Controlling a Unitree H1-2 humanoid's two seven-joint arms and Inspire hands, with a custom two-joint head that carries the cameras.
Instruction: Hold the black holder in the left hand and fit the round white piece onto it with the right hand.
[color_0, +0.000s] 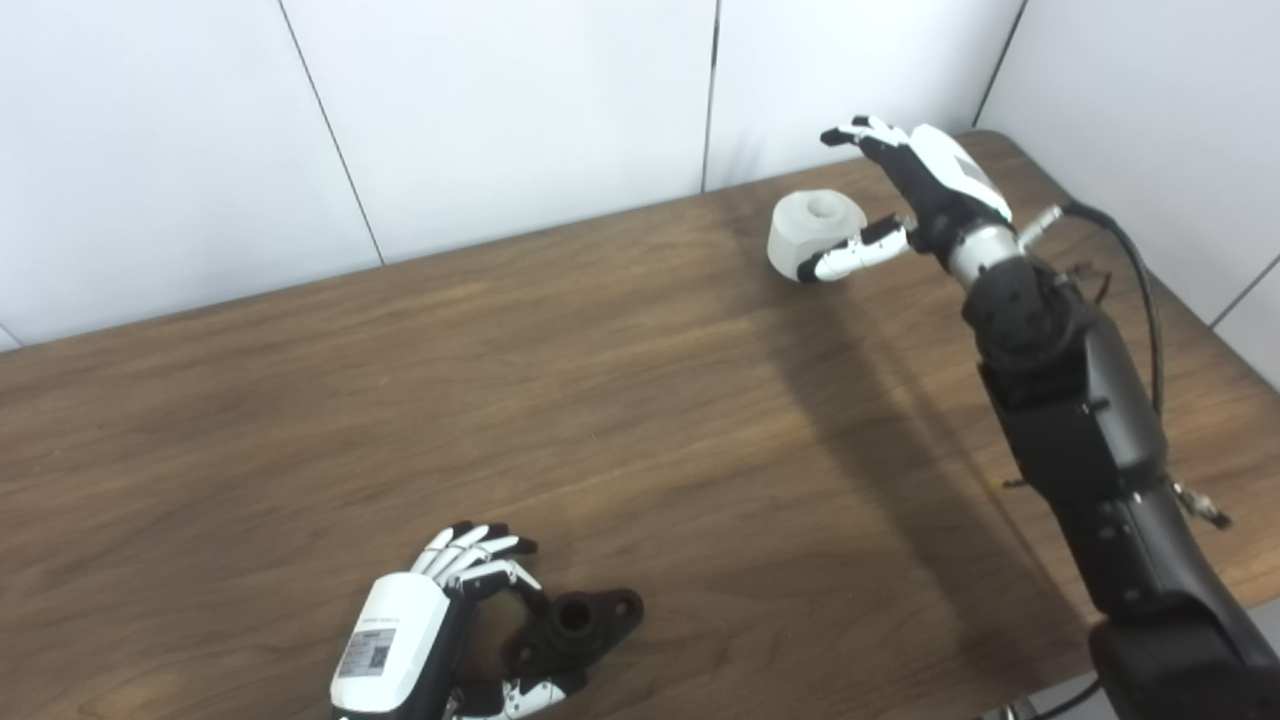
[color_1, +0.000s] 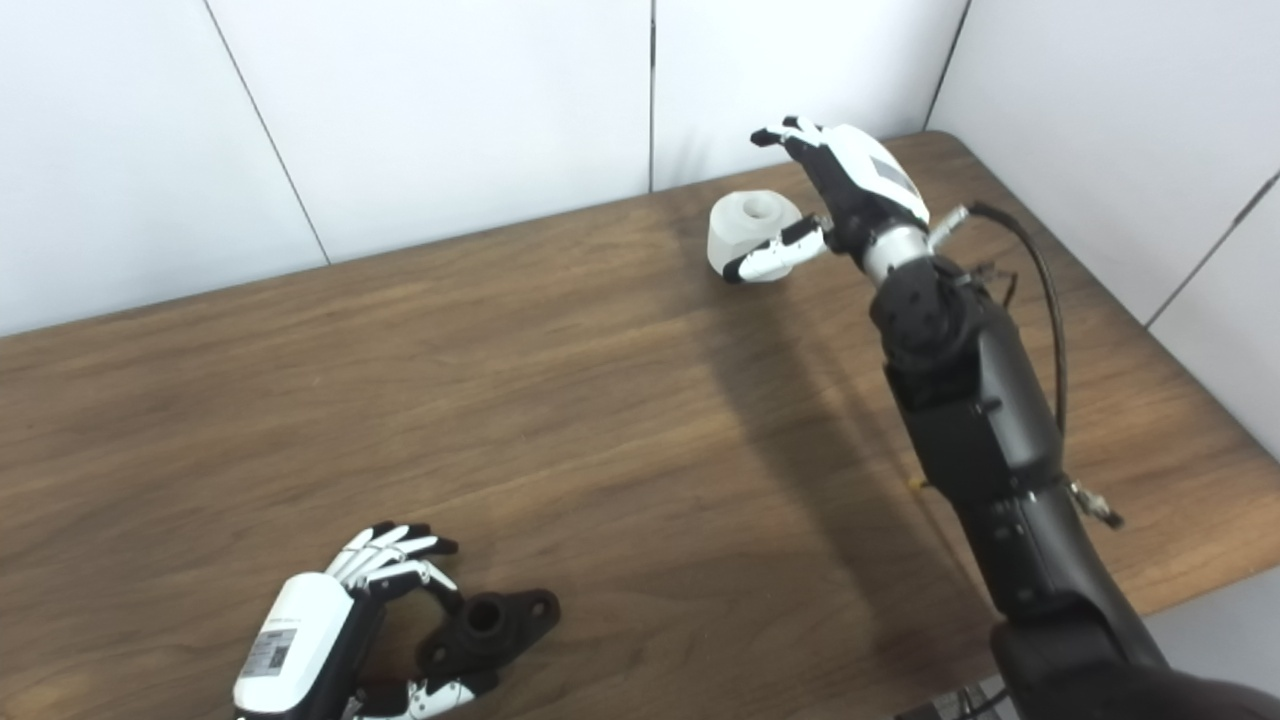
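Across the brown wooden table (color_0: 600, 400), your left hand (color_0: 420, 620) holds the black plastic holder (color_0: 575, 630) at lower left, while your right hand (color_0: 905, 195) spreads open against the round white piece (color_0: 815, 232) at upper right.

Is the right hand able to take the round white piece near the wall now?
Probably yes. The right hand is open beside the round white piece, thumb in front and fingers above it, and nothing stands between them on the brown wooden table.
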